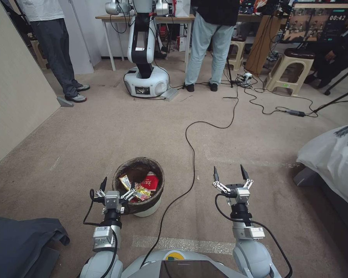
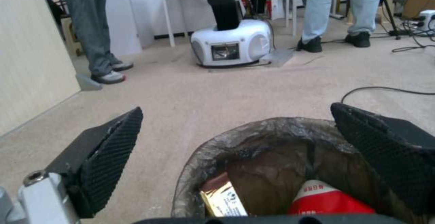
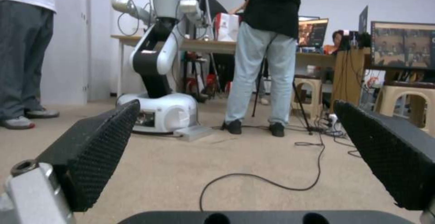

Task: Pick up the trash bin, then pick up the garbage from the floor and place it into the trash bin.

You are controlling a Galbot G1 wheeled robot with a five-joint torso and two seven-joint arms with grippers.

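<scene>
The trash bin stands on the carpet at about 11 o'clock from the robot's base, its dark liner folded over the rim. Inside lie a red-and-white paper cup and yellow snack wrappers. The left hand hangs spread at the bin's near rim, one finger over the opening. The right hand hovers spread at 1 o'clock above bare carpet. Between them a black cable snakes toward 12 o'clock, where another white robot stands. A grey cloth lies at 9 o'clock.
</scene>
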